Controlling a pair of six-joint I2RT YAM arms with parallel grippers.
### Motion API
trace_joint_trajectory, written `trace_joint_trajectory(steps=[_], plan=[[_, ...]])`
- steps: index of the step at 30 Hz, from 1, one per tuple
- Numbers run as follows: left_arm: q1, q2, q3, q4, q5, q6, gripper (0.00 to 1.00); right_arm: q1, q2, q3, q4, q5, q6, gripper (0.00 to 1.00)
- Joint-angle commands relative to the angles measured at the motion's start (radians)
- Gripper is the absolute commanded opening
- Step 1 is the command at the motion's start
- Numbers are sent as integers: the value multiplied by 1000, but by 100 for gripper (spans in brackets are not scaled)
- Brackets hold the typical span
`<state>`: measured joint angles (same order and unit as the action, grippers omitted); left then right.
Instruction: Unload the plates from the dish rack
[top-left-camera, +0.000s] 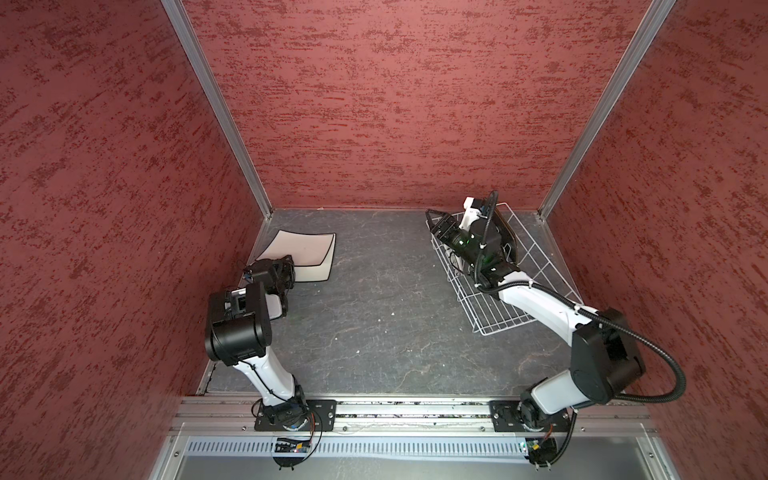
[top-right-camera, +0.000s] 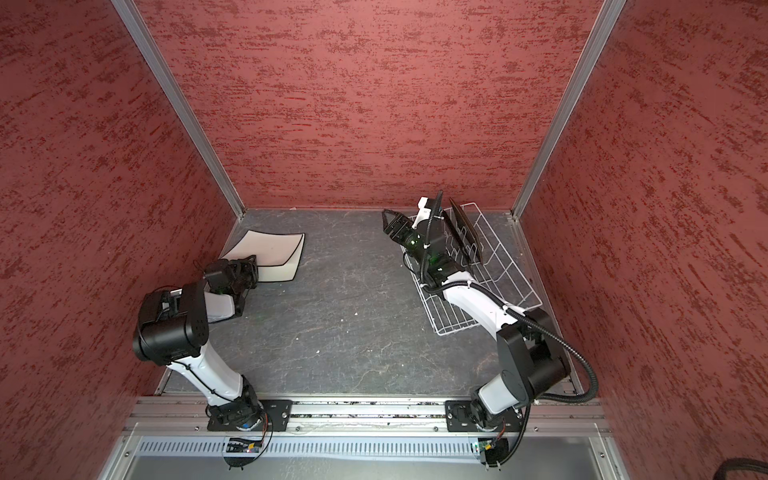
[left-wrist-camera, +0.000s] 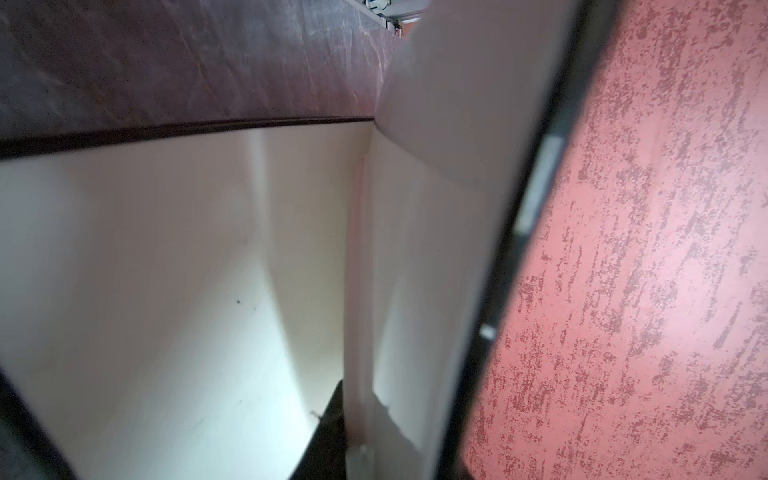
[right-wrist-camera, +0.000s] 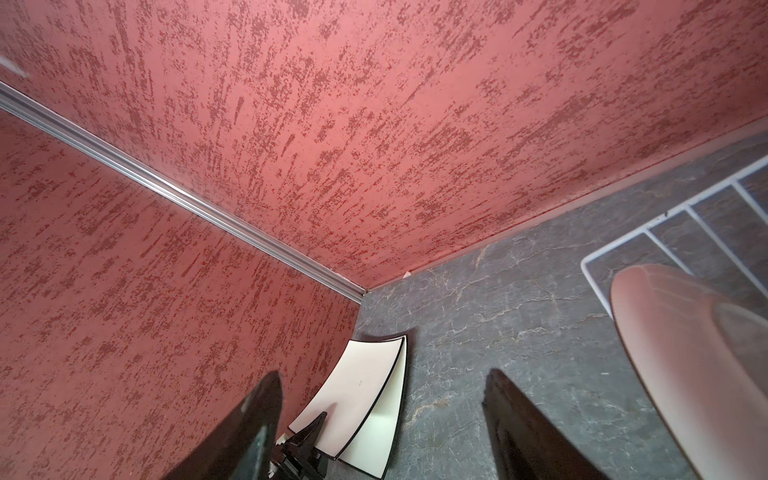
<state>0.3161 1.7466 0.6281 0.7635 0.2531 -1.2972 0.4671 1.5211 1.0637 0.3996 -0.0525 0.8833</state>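
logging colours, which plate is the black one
The square plate standing on edge in the dish rack; one cream plate lies on the table, the other is tilted above it at the left claw.

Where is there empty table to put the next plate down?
The wide grey middle of the table, between the cream plates and the dish rack, is bare, right up to the front rail. Crowded: the far left corner, where the left claw sits at the plates, and the rack itself.

Black plate (top-right-camera: 467, 232) half behind right arm (top-right-camera: 469, 299), cream plates (left-wrist-camera: 166, 291) blurred close-up, pale plate (right-wrist-camera: 698, 374) cropped at edge
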Motion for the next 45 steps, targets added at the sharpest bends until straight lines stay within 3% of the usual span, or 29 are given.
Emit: trace_joint_trajectory(steps=[1, 15, 24, 30, 45], plan=[[-6, -44, 24, 35, 3, 24, 38, -8, -37, -16, 29, -13, 6, 77], [-5, -55, -10, 24, 22, 16, 59, -8, -62, -34, 27, -27, 20, 78], [3, -106, 49, -223, 22, 89, 68, -9, -122, -76, 40, -26, 35, 78], [1, -104, 62, -317, 31, 101, 80, -9, -157, -114, 51, -17, 41, 78], [-2, -136, 64, -396, 32, 129, 87, -9, -192, -155, 61, -4, 47, 78]])
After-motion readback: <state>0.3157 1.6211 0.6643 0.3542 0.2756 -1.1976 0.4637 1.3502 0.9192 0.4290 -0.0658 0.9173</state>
